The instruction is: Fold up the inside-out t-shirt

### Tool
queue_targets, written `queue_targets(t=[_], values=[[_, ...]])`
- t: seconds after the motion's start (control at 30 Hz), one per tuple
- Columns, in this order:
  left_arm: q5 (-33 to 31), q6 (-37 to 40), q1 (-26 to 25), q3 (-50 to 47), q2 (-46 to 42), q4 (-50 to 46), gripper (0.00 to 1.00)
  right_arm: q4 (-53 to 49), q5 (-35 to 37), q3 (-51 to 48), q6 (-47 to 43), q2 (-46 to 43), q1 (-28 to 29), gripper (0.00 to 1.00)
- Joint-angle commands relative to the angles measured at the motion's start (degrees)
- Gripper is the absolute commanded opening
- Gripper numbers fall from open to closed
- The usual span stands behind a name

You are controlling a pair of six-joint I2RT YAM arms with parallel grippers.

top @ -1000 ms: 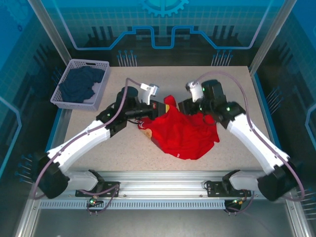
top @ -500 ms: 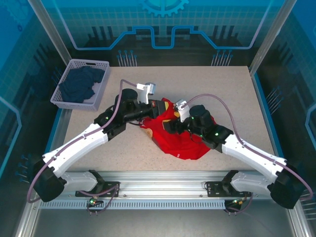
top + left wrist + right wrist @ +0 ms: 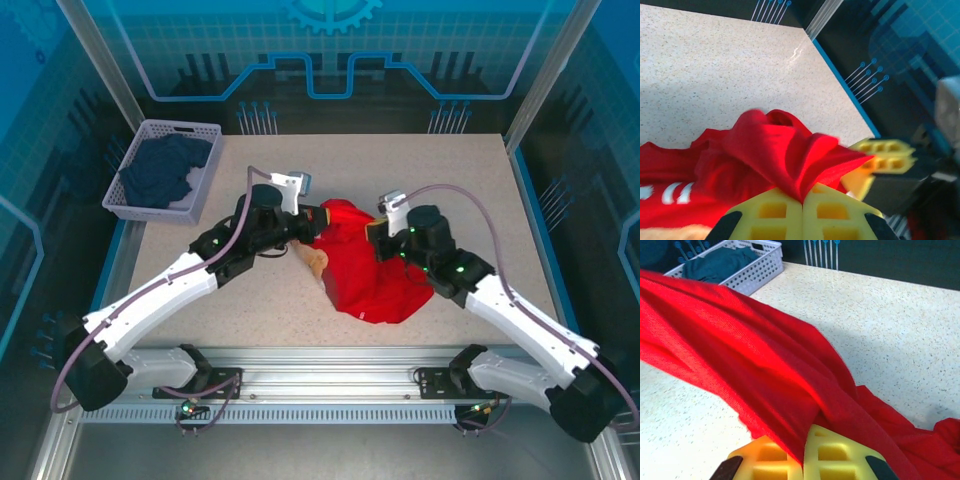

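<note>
The bench (image 3: 450,170) carries the shirt (image 3: 375,285) near its middle: a rumpled red heap with no flat panel, straight edge or crease to be seen. By my reading the folding proper is not begun. The cloth has first to be spread flat (and whether it must also be turned right side out I cannot tell from here).

The basket (image 3: 180,127) at the far left corner holds a dark blue garment (image 3: 160,170), well apart from the shirt.

The left gripper (image 3: 802,202) is closed, pinching a raised ridge at the shirt's far-left edge. The right gripper (image 3: 802,450) is closed too, on a fold at the far-right side, with cloth stretching away from it above the bench. That looks like the start of opening the shirt out.

A pale patch (image 3: 312,262) shows at the shirt's left edge.
</note>
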Motion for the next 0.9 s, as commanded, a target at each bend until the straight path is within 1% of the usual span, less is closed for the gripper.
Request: queue_targets(t=[0.0,0.1,0.2,0.27,0.33,0.43,0.5,0.6,0.7,0.73,0.77,0.87], values=[[-7.2,7.2,0.8,2.7,-2.6,-1.9,0.0,-11.7,-6.5,4.5,-6.2,-0.9,-4.9,0.0],[-4.2,7.5,0.8,2.9,-2.7,-0.4,0.0,-17.3,-11.6,9.1,-10.1,2.1,-6.7,0.01],[2.4,5.5,0.8,2.6,-2.3,3.4,0.0,-21.7,-14.3,12.6,-12.8,6.3,-6.7,0.06],[5.4,3.4,0.8,2.9,-2.0,5.7,0.0,-22.8,-14.1,13.5,-13.1,8.3,-6.7,0.1],[6.1,2.1,0.8,4.1,-1.9,6.7,0.0,-23.5,-10.3,14.0,-12.0,9.6,-6.5,0.1],[3.7,2.7,0.8,5.8,-2.1,6.5,0.0,-24.3,-4.0,14.6,-10.0,10.6,-6.5,0.11],[2.7,3.4,0.8,6.4,-2.1,6.4,0.0,-24.0,-2.5,14.5,-9.3,10.5,-6.4,0.12],[3.1,3.9,0.8,7.1,-1.6,6.1,0.0,-24.3,-1.0,15.2,-8.7,10.4,-6.4,0.13],[3.2,3.9,0.8,7.4,-1.2,5.6,0.0,-25.6,3.7,16.5,-9.0,10.1,-5.9,0.16],[3.1,3.8,0.8,7.5,-1.0,5.5,0.0,-24.3,2.7,16.1,-10.2,9.3,-5.5,0.19],[3.1,3.6,0.8,7.5,-0.9,5.4,0.0,-22.3,0.1,15.1,-11.3,8.0,-5.2,0.22],[3.0,3.3,0.8,7.5,-0.4,5.3,0.0,-14.9,-12.8,11.4,-13.2,3.8,-4.4,0.37]])
